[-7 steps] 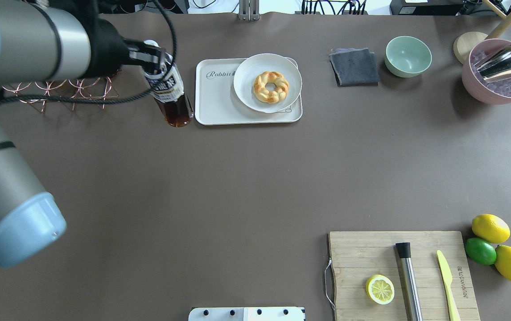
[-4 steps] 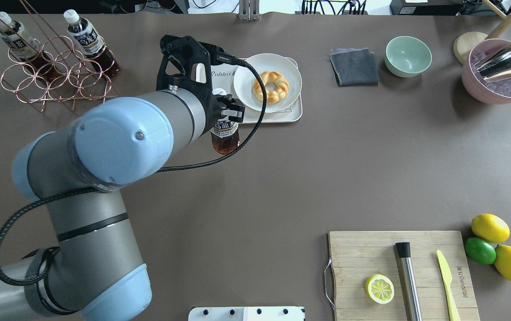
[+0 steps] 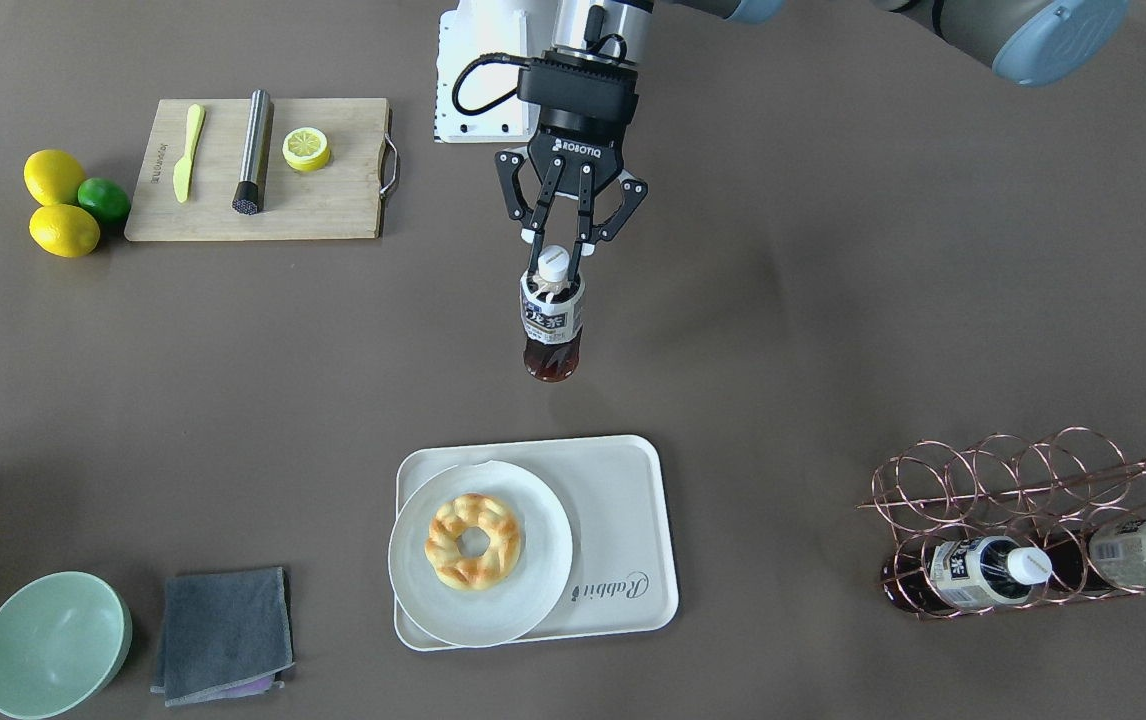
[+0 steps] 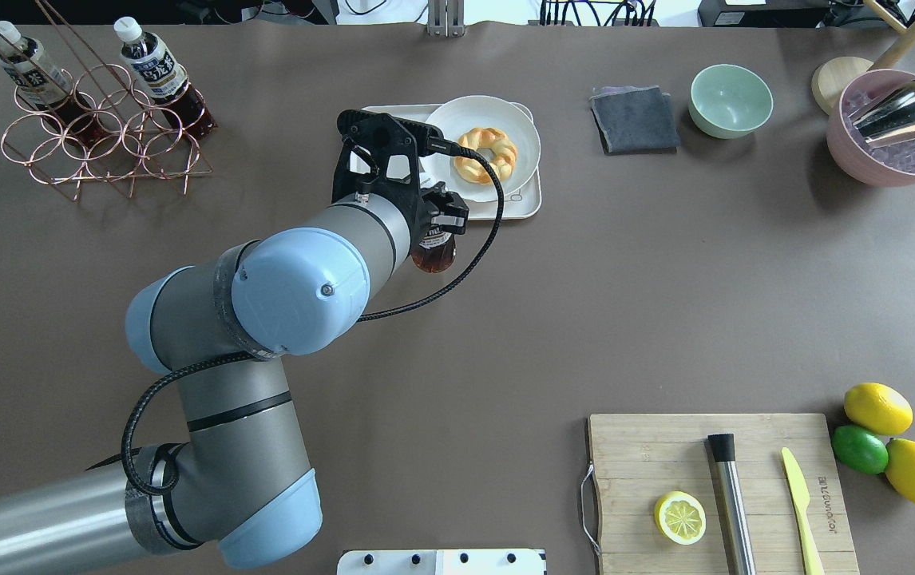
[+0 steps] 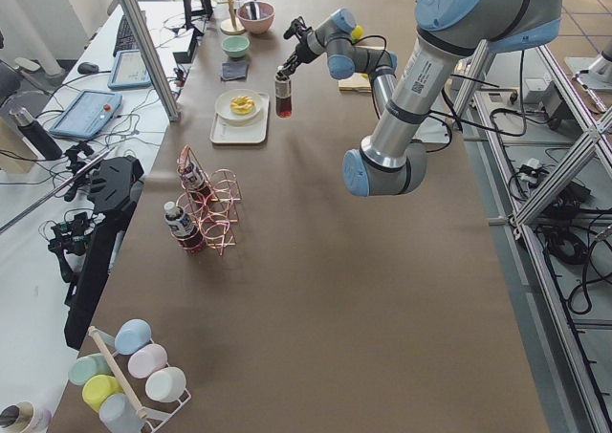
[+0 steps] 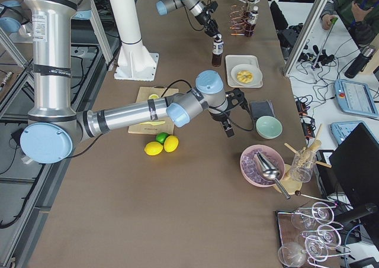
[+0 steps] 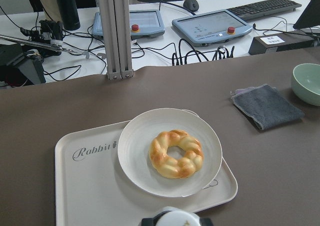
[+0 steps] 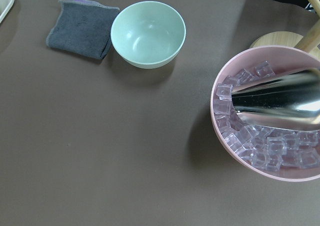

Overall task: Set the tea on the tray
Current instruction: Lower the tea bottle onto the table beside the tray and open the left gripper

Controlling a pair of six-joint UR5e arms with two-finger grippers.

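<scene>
The tea (image 3: 550,330) is a small bottle of dark brown liquid with a white cap. My left gripper (image 3: 553,262) is shut on its neck and holds it upright, clear of the table, on the robot's side of the tray (image 3: 623,500). In the overhead view the bottle's base (image 4: 433,255) shows below the left gripper (image 4: 441,217), just outside the tray's near edge (image 4: 509,210). The left wrist view shows the cap (image 7: 175,219) at the bottom and the tray (image 7: 85,186) beyond it. My right gripper (image 6: 228,125) hovers near the green bowl; it is open.
A white plate (image 4: 505,120) with a braided pastry fills the tray's right part. A copper wire rack (image 4: 98,120) holds two more bottles. A grey cloth (image 4: 635,120), green bowl (image 4: 730,100), pink ice bowl (image 4: 889,148), wooden board (image 4: 721,495) and citrus fruits (image 4: 877,409) are also on the table.
My left arm has carried the tea from beside the tray's left edge rightward and toward me, to the tray's near edge. The rack and its bottles are uncovered.
</scene>
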